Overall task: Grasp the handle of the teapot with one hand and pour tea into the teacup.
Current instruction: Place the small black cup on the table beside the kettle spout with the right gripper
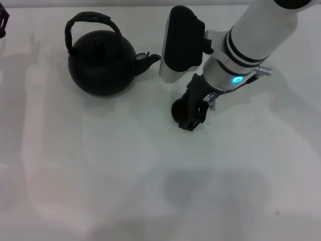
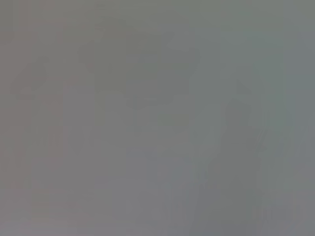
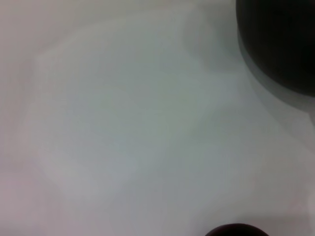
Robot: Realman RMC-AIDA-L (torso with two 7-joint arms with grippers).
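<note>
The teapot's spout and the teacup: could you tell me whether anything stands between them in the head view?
Yes. The right arm's white and black wrist housing sits just beside the spout of the teapot, and the right gripper is at the teacup, covering most of it. The bare table elsewhere holds nothing.

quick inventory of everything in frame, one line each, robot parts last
teapot: 1, matte black, on the table toward the robot's left, spout pointing toward its right.
handle: 1, dark, arched over the teapot's top, nothing gripping it.
teacup: 1, dark, on the table to the right of the teapot's spout, partly hidden by the right gripper.
table: 1, white, under everything.
right gripper: 1, black on a white arm, low over the table right at the teacup.
left gripper: 1, black, only a sliver at the far left edge of the head view, parked.
</note>
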